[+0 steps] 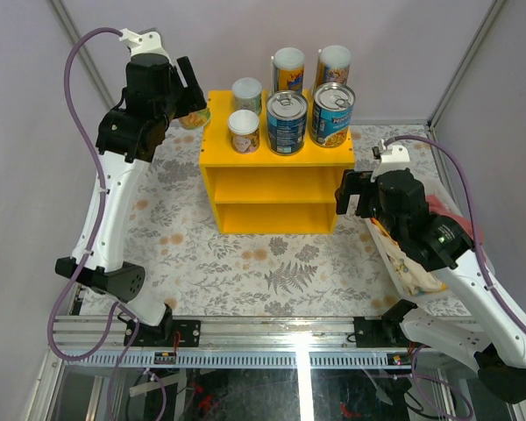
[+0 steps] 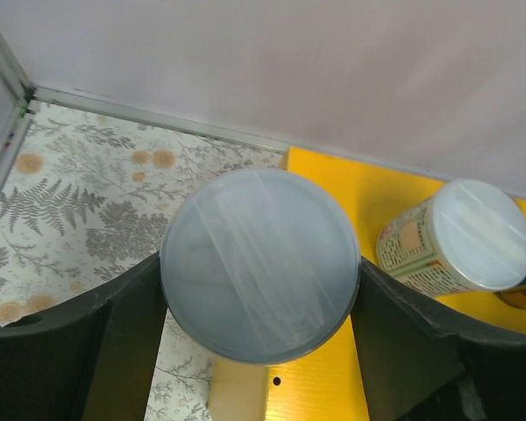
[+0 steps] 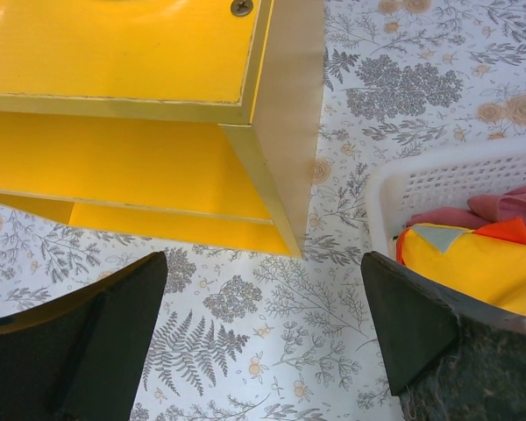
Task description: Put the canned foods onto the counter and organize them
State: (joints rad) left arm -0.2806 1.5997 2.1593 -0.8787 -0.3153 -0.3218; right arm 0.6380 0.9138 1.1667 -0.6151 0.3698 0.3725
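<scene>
White-lidded can (image 2: 260, 263) clamped in L gripper (image 2: 259, 298), held upright at left edge of counter (image 2: 377, 202), prob so it lands flat; six cans (image 1: 287, 123) to its right. R gripper (image 3: 263, 346) wide apart, empty, basket (image 3: 438, 180) on its right

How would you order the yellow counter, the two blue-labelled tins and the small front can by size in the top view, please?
1. yellow counter
2. left blue-labelled tin and right blue-labelled tin, which look alike
3. small front can
</scene>
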